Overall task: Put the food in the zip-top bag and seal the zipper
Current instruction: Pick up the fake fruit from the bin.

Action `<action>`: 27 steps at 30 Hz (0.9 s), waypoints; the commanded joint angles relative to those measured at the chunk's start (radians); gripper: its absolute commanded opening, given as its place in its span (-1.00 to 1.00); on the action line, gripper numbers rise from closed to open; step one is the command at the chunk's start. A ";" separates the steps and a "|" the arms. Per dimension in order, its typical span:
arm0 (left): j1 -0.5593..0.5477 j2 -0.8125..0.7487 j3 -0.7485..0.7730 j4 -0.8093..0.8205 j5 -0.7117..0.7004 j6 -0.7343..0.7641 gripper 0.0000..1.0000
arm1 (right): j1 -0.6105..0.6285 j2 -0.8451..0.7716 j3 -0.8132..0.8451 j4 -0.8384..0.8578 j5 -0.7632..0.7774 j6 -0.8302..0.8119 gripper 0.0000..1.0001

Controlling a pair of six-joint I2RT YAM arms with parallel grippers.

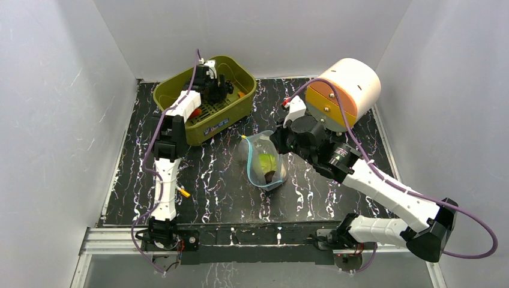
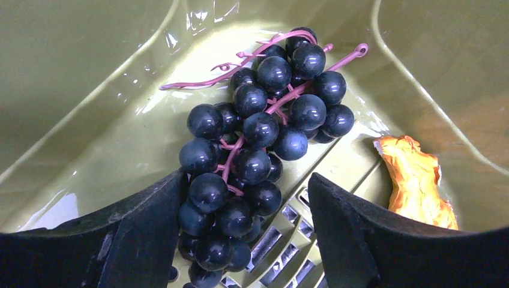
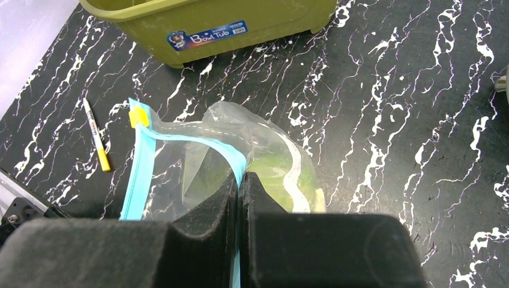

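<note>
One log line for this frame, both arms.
left gripper open astride grape bunch in bin | right gripper shut on zip-top bag mouth | cabbage inside bag

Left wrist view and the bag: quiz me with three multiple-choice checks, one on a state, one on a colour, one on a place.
1. How does the right gripper stand at the zip-top bag? A shut on its mouth edge; B open above it; C well clear of it.
2. What colour is the zipper? A red; B blue-teal; C black.
3. Where does the grape bunch lie? A in the bag; B on the table; C in the olive-green bin.

1 A: the fingers are pressed together on the plastic.
2 B: the strip along the mouth is blue-teal.
3 C: it rests on the bin floor, between the open fingers of the left gripper.
</note>
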 commanded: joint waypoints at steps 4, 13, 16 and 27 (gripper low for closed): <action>0.005 0.011 0.051 0.054 0.032 0.030 0.16 | -0.004 0.002 0.067 0.055 0.033 -0.011 -1.00; 0.005 -0.093 -0.017 0.052 0.024 0.042 -0.59 | -0.004 0.015 0.085 0.039 0.129 0.012 -1.00; 0.005 -0.146 -0.065 0.067 0.009 0.031 -0.71 | -0.004 0.017 0.119 0.016 0.157 0.051 -1.00; 0.004 -0.278 -0.124 0.056 0.070 0.018 -0.84 | -0.004 -0.052 0.026 0.074 0.238 0.182 -1.00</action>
